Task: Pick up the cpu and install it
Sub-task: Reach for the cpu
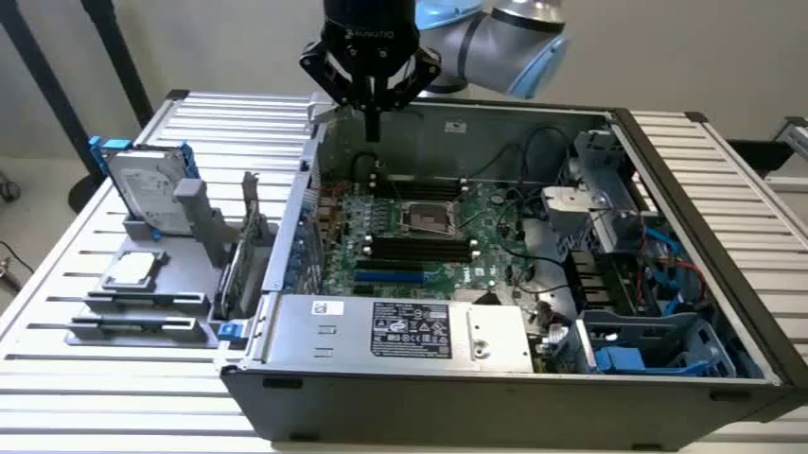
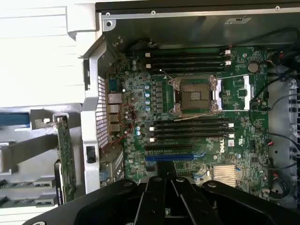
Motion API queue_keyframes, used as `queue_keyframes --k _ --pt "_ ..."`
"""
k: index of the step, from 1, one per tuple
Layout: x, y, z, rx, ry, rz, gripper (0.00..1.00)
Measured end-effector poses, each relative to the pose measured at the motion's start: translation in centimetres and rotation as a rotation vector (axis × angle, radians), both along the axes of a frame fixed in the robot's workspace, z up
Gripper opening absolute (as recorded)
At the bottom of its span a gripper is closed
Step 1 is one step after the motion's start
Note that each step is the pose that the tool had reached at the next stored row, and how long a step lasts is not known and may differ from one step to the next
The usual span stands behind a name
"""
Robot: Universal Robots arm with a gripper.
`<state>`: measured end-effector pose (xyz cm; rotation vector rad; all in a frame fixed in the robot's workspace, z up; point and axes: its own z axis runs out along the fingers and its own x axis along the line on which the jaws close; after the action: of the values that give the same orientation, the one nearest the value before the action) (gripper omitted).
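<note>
The cpu [image 1: 132, 271], a small silver square chip, lies flat on a grey stand [image 1: 139, 312] to the left of the open computer case in the exterior view. My gripper [image 1: 373, 128] hangs high over the case's back left wall, far from the cpu, its fingers shut with nothing between them. On the green motherboard [image 1: 493, 241] the empty cpu socket [image 1: 430, 219] stands with its metal frame showing. In the wrist view the socket [image 2: 194, 96] lies ahead of my gripper [image 2: 164, 206], whose dark fingers [image 2: 157, 199] point toward the board [image 2: 243, 140].
A hard drive in a blue bracket [image 1: 146, 194] stands behind the cpu. An expansion card [image 1: 246, 255] stands upright by the case wall. The power-supply box [image 1: 404, 331] spans the case's front. Cables [image 1: 657, 265] and drive bays fill the exterior view's right.
</note>
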<state>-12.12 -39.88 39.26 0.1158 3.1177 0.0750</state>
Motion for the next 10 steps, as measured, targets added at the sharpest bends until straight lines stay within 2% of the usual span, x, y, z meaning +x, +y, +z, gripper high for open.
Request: queue_keyframes --k 10 --pt "0.00 0.00 0.00 0.0000 0.0000 0.000 0.11"
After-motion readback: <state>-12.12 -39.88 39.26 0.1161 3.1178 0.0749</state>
